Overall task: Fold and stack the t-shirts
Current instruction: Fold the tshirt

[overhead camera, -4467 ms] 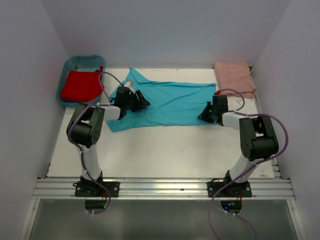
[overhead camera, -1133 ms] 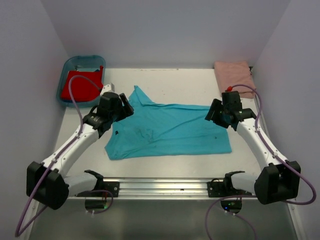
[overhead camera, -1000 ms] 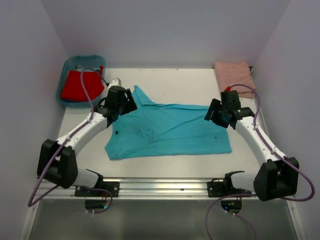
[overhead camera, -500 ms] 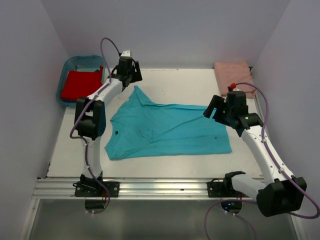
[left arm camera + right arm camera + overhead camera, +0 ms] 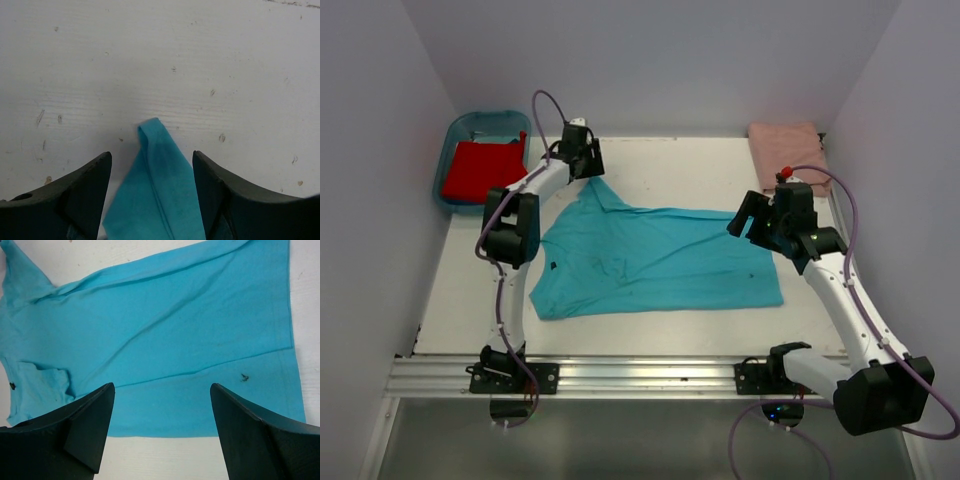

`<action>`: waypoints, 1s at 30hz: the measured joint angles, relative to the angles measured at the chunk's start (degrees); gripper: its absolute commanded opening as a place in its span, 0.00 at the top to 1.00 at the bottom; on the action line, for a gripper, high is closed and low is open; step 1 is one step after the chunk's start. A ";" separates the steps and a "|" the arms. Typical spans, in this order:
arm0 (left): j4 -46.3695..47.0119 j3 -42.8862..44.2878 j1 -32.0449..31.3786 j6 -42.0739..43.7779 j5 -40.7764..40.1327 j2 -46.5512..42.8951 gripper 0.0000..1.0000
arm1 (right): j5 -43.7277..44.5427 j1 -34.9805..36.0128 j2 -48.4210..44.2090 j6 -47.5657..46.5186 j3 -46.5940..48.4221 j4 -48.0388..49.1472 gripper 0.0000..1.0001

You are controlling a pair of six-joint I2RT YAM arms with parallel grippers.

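You'd released the turquoise t-shirt, which lay flat on the table. Left gripper swung to its far sleeve tip, right gripper lifted over the hem; both were open, empty. Sleeve fold looked next.

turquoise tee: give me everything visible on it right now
The turquoise t-shirt lies spread sideways on the white table. It is soft, lightly wrinkled cloth, with the neck and small dark label to the left and the hem to the right. One sleeve points far-left, its folded tip inside the open left tool, not pinched. A dark speck sits near the hem. The open right tool hovers above that end.
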 measured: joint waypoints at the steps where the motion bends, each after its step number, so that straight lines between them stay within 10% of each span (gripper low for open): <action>1: 0.00 0.00 0.09 0.00 0.50 0.04 0.31 | 0.02 0.00 0.02 0.00 -0.04 0.00 0.19; 17: 2.56 2.14 3.30 -0.94 6.86 4.39 0.39 | 0.13 0.00 0.90 0.04 -0.52 -0.07 0.22; 30: 4.04 1.44 3.56 -3.32 12.04 4.66 0.82 | 1.53 0.00 1.33 0.44 -0.81 -0.07 0.35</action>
